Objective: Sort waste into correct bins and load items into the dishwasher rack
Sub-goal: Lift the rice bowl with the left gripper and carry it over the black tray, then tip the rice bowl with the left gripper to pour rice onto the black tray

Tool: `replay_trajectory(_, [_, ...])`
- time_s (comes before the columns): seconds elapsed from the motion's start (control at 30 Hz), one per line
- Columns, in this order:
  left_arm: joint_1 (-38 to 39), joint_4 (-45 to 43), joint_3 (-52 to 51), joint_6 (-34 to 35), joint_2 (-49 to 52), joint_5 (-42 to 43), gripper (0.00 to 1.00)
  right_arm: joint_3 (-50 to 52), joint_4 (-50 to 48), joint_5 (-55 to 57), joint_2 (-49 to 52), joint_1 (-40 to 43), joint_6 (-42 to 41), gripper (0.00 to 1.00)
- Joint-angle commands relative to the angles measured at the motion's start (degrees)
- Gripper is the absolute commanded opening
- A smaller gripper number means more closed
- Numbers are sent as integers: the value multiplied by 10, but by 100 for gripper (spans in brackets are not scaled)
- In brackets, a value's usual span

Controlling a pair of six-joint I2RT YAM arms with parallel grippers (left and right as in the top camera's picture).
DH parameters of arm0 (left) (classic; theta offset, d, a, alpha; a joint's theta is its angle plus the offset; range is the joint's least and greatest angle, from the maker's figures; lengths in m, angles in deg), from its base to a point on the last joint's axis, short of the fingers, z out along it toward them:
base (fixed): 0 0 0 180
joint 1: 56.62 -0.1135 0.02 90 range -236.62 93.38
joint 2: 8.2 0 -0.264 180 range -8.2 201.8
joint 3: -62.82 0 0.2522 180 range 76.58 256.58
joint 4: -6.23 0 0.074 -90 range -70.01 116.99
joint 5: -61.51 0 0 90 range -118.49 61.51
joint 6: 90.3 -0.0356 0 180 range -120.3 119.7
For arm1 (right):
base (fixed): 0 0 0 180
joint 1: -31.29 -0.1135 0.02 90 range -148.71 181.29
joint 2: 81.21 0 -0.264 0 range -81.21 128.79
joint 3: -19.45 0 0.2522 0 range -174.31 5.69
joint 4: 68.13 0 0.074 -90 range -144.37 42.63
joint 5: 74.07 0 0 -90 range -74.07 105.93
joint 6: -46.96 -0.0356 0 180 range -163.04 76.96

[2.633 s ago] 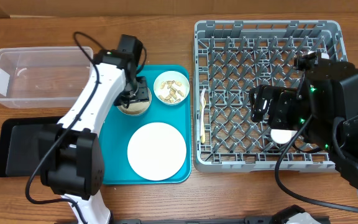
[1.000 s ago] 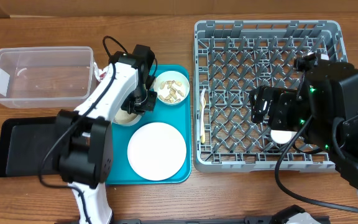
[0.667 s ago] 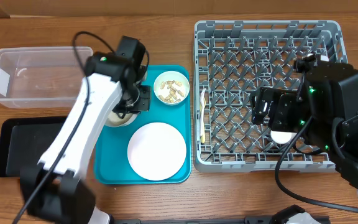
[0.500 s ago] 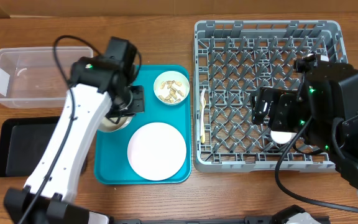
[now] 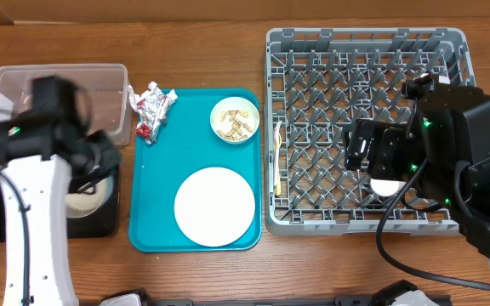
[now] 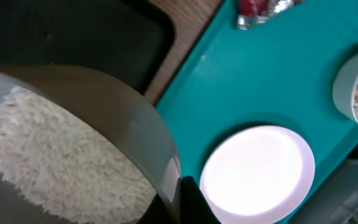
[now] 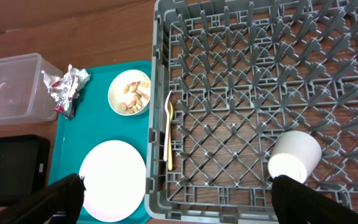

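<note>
Overhead: wood-grain table (image 5: 228, 272); grey rack (image 5: 356, 34) right; teal tray (image 5: 156, 187) centre.

The table (image 5: 228, 272) is brown wood with lines in it, a bit dull; the big rack (image 5: 364, 38) on the right is grey plastic, not shiny. The tub (image 5: 100, 68) at the upper left is see-through plastic; the teal tray (image 5: 156, 221) is smooth plastic; the wrapper (image 5: 151, 109) is crinkly, shiny silver foil.

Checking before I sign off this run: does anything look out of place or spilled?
The foil wrapper lies across the teal tray's top-left corner, overhanging onto the table. In the rack, the cup lies tilted on its side among the pegs. No spill shows.
</note>
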Motion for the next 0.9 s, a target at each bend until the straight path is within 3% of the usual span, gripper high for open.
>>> replay_trajectory(0.0, [-78, -41, -63, -87, -14, 114, 4, -1, 2, 4, 0, 4, 3, 100])
replay_trajectory(0.2, [-188, -160, -154, -223, -14, 299, 4, -1, 3, 4, 0, 4, 3, 100])
replay_trajectory(0.37, [-224, -230, -204, -314, -14, 360, 4, -1, 4, 4, 0, 4, 3, 100])
replay_trajectory(0.6, [-237, -344, -301, -358, -14, 469, 4, -1, 8, 4, 0, 4, 3, 100])
replay_trajectory(0.73, [-296, -399, -366, -379, -14, 560, 4, -1, 12, 4, 0, 4, 3, 100])
replay_trajectory(0.87, [-358, -390, -389, -418, -14, 628, 4, -1, 11, 4, 0, 4, 3, 100])
